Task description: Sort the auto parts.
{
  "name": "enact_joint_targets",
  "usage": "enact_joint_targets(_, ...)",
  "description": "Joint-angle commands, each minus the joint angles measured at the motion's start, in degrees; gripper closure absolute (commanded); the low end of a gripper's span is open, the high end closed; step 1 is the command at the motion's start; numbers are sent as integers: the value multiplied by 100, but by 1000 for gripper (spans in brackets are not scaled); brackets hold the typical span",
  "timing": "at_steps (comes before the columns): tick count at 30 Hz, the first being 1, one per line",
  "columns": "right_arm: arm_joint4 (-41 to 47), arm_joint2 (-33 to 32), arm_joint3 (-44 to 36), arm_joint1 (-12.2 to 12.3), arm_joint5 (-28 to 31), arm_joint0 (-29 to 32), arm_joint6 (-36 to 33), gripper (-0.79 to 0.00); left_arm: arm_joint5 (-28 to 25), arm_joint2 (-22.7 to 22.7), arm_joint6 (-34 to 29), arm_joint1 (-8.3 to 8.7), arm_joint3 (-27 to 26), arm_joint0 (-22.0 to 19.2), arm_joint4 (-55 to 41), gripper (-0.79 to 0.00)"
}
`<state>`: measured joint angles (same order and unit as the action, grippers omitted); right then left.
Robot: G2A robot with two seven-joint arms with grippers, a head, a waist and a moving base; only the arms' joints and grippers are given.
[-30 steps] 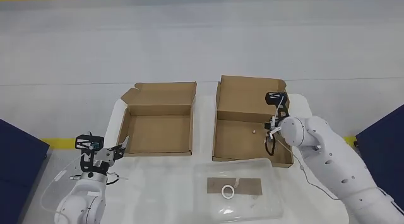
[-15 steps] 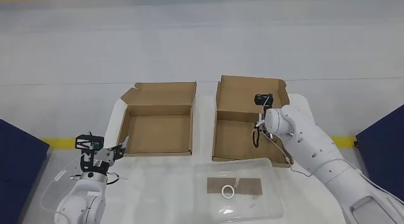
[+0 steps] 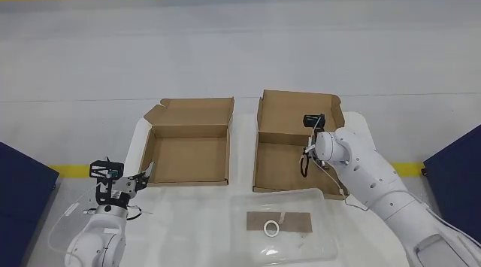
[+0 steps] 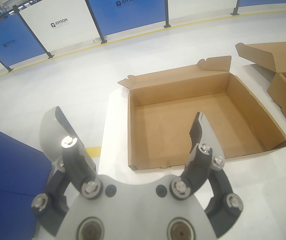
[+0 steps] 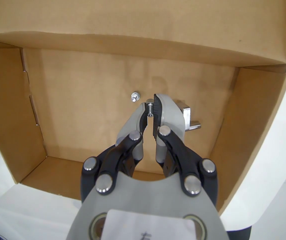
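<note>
I am pinching a small bolt (image 5: pixel 149 108) at the very tips of my right tool (image 5: pixel 150 105), with the jaws nearly together around its shank. It is hanging in the middle of the right wrist view, over the floor of the right box (image 5: pixel 235 116). I cannot tell whether the bolt is touching the cardboard.

A second bolt (image 5: pixel 135 96) is lying just up and left of the tips, and a metal bracket (image 5: pixel 190 117) is lying just to their right. So I am judging this as the release step: the bolt belongs here with its like.

To do it well, I should be going down until the bolt is almost on the floor. Then I should be opening only slightly, so that it lies down rather than bouncing or rolling under the bracket. After that I should be lifting straight out, so the tips are not snagging either neighbour or the box wall.

My left tool (image 4: pixel 128 113) is spread wide and holding nothing, at the lower left of the top view, just beside the near corner of the left box (image 4: pixel 183 126). A white ring (image 3: pixel 270 228) is waiting in the clear tray (image 3: pixel 323 207) at the bottom centre of the surface (image 3: pixel 188 222).
</note>
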<state>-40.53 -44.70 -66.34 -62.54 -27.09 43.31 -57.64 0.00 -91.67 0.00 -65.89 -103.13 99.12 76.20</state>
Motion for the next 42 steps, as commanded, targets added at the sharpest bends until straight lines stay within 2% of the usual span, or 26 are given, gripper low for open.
enact_joint_targets(1, 16, 17, 111, -36, -4, -34, 10, 0, 0, 0, 0, 0, 0, 0, 0, -785)
enact_joint_targets(25, 161, 206, 1096, -451, 135, -346, 140, 0, 0, 0, 0, 0, 0, 0, 0, -785)
enact_joint_targets(35, 136, 174, 1300, -549, 196, -396, 179, -120, 0, 0, 0, 0, 0, 0, 0, -785)
enact_joint_targets(42, 14, -9, 1065, -508, 159, -313, 187, -197, 0, 0, 0, 0, 0, 0, 0, -785)
